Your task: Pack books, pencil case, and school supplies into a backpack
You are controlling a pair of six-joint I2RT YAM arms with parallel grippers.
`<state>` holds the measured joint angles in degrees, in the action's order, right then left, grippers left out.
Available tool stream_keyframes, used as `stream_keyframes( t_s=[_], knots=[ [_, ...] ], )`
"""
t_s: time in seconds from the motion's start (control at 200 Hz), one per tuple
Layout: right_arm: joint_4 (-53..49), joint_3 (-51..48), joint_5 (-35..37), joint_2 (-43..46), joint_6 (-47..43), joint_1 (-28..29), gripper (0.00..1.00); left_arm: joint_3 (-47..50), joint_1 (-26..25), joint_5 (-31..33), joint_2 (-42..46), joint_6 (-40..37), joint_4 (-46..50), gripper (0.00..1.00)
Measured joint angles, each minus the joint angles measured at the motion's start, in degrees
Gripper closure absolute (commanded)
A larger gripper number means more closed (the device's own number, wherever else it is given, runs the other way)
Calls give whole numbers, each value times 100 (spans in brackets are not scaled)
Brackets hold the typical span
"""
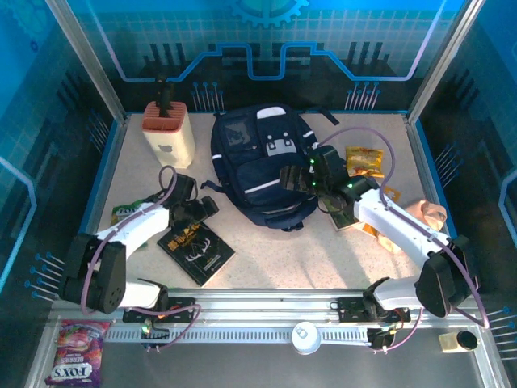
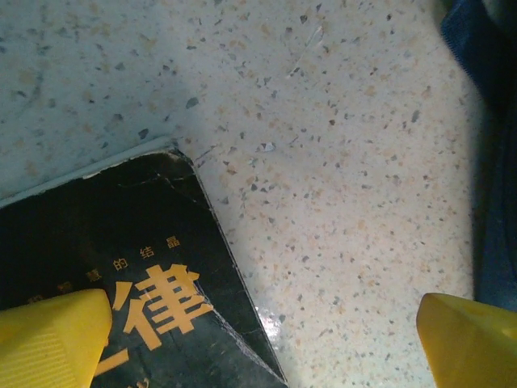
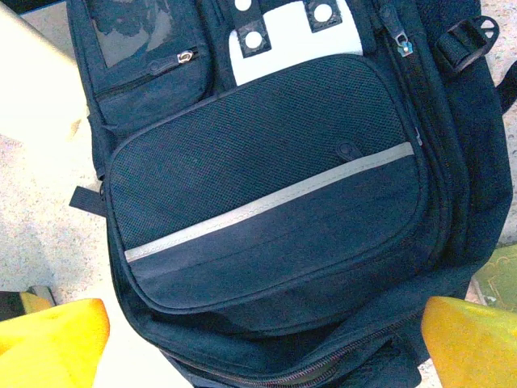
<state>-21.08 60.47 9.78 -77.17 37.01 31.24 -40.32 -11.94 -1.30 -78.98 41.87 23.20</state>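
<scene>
Nearest the arm bases, the black book (image 1: 198,250) lies flat on the table (image 1: 275,255), at about 7 o'clock from the backpack (image 1: 254,174) and apart from it. The left gripper (image 1: 205,209) hovers over the book's far corner, jaws spread wide with nothing between them. In the left wrist view one yellow finger (image 2: 52,339) sits over the gold characters on the cover. The other is over bare table toward 3 o'clock, near the backpack's edge. Whether the first finger touches the cover I cannot tell.

The step in hand looks like picking this book up. A thin paperback flat on a hard top offers little to pinch, so the corner or a long edge is the best place to grip. The fingers should straddle that edge, one tip pressed low to lift it. They should then close firmly enough that the glossy cover does not slip out.

Further in, the backpack lies face up mid-table. The right gripper (image 1: 289,179) is poised over its 3 o'clock side, jaws wide apart and holding nothing, above the mesh front pocket (image 3: 258,162). Whether the main zip is open I cannot tell. That arm would serve best by holding the mouth open so the book enters edge first.
</scene>
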Motion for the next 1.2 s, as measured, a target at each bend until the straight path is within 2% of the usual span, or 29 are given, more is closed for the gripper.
stream_keyframes(
  t_s=[0.405, 0.65, 0.8, 0.935, 1.051, 1.201],
  knots=[
    [7, 44, -83, -282, 2, 122, 3, -603, -105, -940, -841, -302, -708, 5],
    [-188, 675, -15, -778, -92, 695, 8, -1088, -55, -1139, -734, -280, -459, 1],
    [-319, 1270, 13, -1287, -190, 1281, 13, -979, 334, -1163, 50, -166, -107, 1],
    [-448, 1952, -92, -2090, -247, 1847, 22, -356, 938, -1145, 807, -35, 48, 1],
    [-546, 2505, -310, -2859, -256, 2216, 29, 247, 1368, -1143, 1045, 28, 249, 3],
    [-772, 3108, -555, -3685, -271, 2483, 40, 579, 1545, -1128, 1154, 20, 522, 7]
  ],
)
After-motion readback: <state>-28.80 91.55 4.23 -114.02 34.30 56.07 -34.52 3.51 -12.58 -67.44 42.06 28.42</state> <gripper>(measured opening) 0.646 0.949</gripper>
